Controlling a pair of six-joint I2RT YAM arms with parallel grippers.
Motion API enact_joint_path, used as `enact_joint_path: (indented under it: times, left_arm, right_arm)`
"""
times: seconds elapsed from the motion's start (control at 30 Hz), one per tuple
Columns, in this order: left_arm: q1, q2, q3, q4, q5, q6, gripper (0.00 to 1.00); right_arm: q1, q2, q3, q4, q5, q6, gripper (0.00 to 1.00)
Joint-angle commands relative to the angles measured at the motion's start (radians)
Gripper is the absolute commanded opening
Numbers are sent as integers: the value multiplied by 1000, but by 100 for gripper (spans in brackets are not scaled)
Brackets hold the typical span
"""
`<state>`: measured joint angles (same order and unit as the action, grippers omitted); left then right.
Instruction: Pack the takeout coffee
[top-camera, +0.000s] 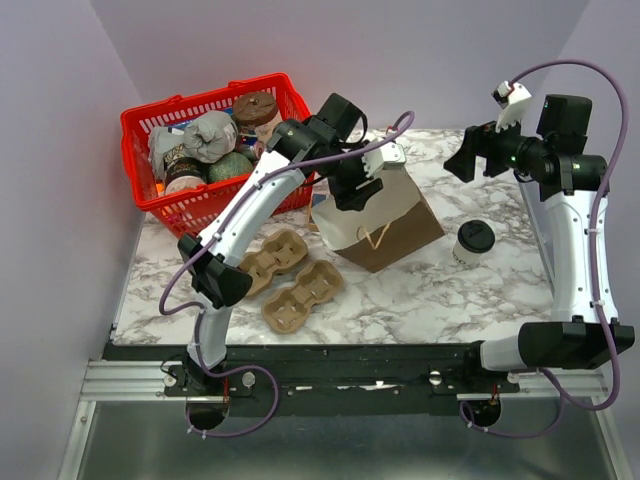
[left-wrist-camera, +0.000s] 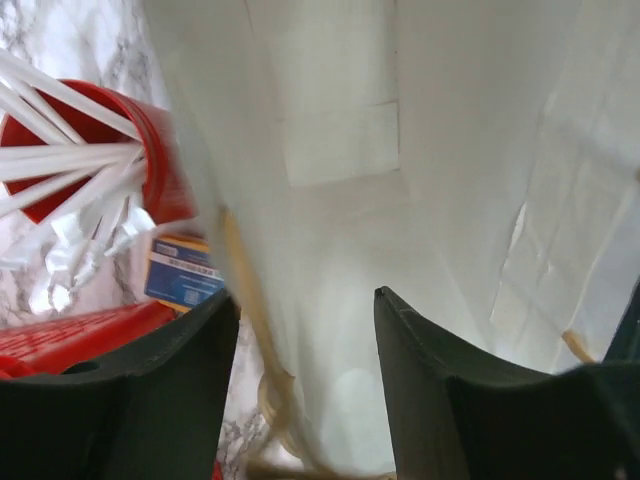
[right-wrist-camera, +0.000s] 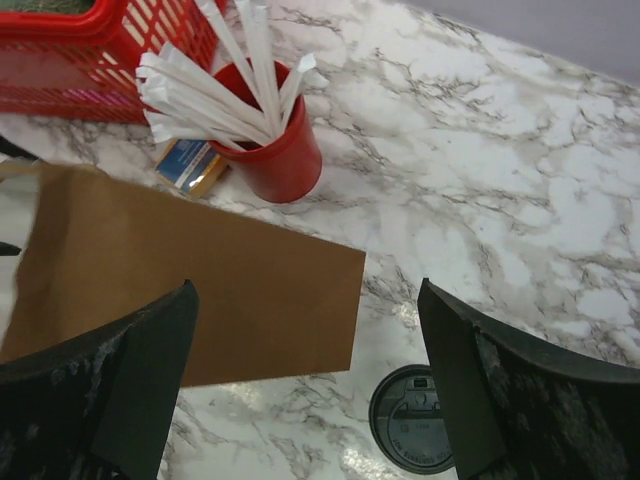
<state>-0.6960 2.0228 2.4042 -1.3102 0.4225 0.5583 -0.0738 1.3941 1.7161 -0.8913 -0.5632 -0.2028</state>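
Left gripper (top-camera: 354, 192) sits at the mouth of the brown bag (top-camera: 388, 232), jaws apart, the bag's back wall running between them, not clamped. Right gripper (right-wrist-camera: 305, 292) hangs above the table (top-camera: 420, 295), jaws wide apart, holding nothing. Coffee (top-camera: 474, 241) stands upright on the table, lid on, just right of the bag, outside it. Red cup (right-wrist-camera: 285, 158) stands behind the bag.

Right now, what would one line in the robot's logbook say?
left end effector: open, straddling paper bag rim | right end effector: open, raised near takeout coffee | takeout coffee: lidded, on table, outside paper bag
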Motion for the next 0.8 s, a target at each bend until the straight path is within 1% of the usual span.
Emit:
enact_joint_path:
  times: [0.0, 0.07, 0.17, 0.27, 0.3, 0.4, 0.43, 0.53, 0.6, 0.7, 0.73, 0.77]
  left_arm:
    - [-5, -25, 12, 138, 8, -90, 77]
    - [-2, -59, -7, 210, 24, -119, 80]
    - [0, -113, -89, 336, 44, -158, 84]
    - [0, -118, -116, 393, 55, -178, 84]
    - [0, -111, -109, 393, 55, -193, 84]
    - [1, -88, -71, 402, 36, -236, 84]
    - [3, -96, -74, 428, 24, -250, 84]
    - [18, -149, -124, 500, 1, -314, 85]
    - [27, -186, -160, 522, -13, -320, 85]
    - [56, -277, -272, 548, -2, -311, 85]
    - [64, -324, -366, 568, 5, -308, 85]
    - [81, -352, -422, 583, 12, -305, 85]
  right_arm:
    - [-3, -3, 27, -37, -165, -179, 100]
    - [-1, -6, 23, -35, -225, -268, 100]
    - [-1, -3, 36, -40, -296, -325, 100]
    - [0, -3, 54, -37, -361, -391, 100]
    - [11, 3, 62, -38, -357, -403, 100]
    - [19, 39, 85, -37, -308, -435, 100]
    - [19, 45, 85, -37, -293, -449, 100]
    - [19, 69, 82, -35, -212, -503, 99]
    - [19, 88, 77, -35, -133, -544, 99]
    - [17, 132, 106, -32, -40, -541, 99]
    - [13, 143, 121, -32, -32, -531, 98]
    - [6, 157, 158, -28, -55, -497, 98]
